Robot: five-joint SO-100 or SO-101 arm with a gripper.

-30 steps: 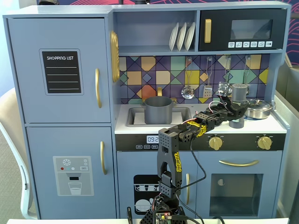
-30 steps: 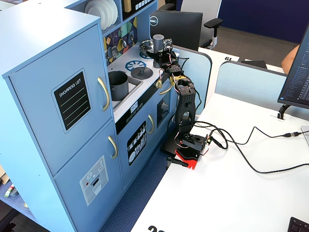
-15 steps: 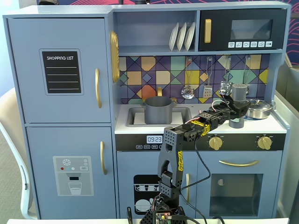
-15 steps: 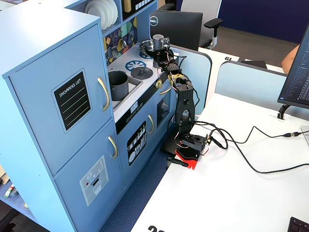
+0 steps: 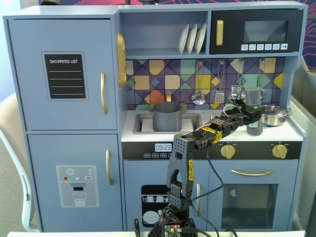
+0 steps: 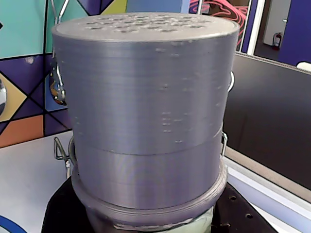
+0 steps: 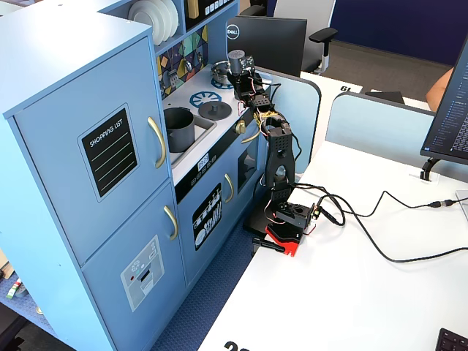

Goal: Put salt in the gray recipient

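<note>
The salt [image 5: 254, 112] is a tall gray shaker with a lighter cap, upright at the right of the toy kitchen counter. In the wrist view its cap [image 6: 146, 107] fills the frame, with a strip of pale green label at the bottom. My gripper [image 5: 251, 116] is shut on the shaker's body; black fingers [image 6: 63, 211] show on both sides below the cap. In another fixed view the salt [image 7: 236, 64] sits in the gripper [image 7: 240, 77]. The gray recipient [image 5: 166, 116], a dark gray pot, stands in the sink to the left of the gripper and also shows in the other fixed view [image 7: 178, 129].
A shiny steel pan [image 5: 273, 115] stands just right of the shaker. A flat round gray lid [image 7: 216, 110] lies on the counter between sink and shaker. Utensils [image 5: 198, 96] hang on the tiled back wall. The arm's base [image 7: 284, 223] stands on the white desk.
</note>
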